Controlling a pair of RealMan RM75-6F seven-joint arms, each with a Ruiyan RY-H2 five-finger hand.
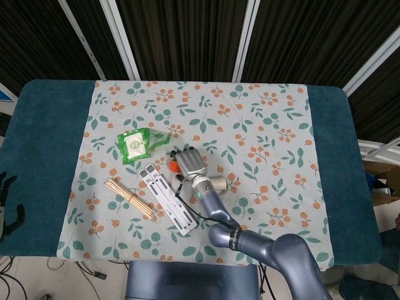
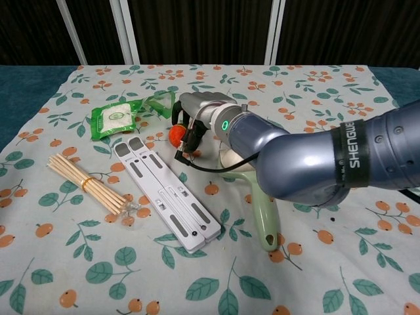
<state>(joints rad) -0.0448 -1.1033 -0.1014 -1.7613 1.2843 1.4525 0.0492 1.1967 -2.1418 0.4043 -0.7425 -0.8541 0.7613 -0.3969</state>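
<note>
Your small orange ball (image 2: 176, 135) sits on the floral table (image 1: 275, 150), just beside the grey folding stand (image 2: 167, 193). Your right hand (image 1: 189, 160) is down at it (fingers in view, but whether they clamp it I cannot tell). The green packet (image 1: 135, 144) lies near.

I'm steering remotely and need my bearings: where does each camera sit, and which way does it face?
Head view: high up, looking steeply down on the floral cloth; the right arm shows, its right hand down at an orange thing, and the left hand at the left edge.
Chest view: low, looking forward across the table; only the right arm and hand show.
Both share: green packet, skewer bundle, grey folding stand.
</note>
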